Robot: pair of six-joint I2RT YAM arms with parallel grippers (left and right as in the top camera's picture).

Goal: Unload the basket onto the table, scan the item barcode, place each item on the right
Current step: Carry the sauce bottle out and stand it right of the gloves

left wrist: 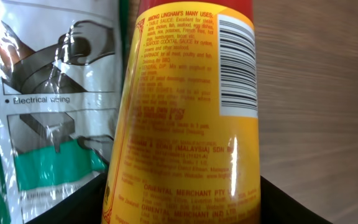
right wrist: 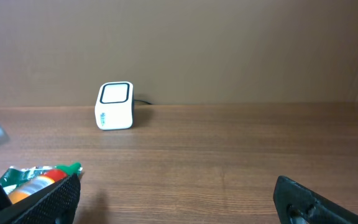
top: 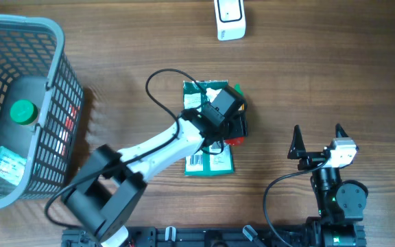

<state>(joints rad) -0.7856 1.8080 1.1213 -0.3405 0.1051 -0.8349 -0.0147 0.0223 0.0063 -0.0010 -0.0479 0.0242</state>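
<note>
one sauce bottle (left wrist: 185, 112), ends cropped

Even, soft light overhead; the basket (top: 60, 110) throws a faint shadow rightward on the surface (top: 321, 68). Left wrist view: glare streaks on bottle (left wrist: 185, 124) and packet (left wrist: 55, 93). Right wrist view is dimmer, near edges blurred.

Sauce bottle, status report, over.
Left gripper opening around sauce bottle, barcode facing wrist camera. Right gripper open, off to the side. Bottle over green packet; nothing between it and scanner.
</note>
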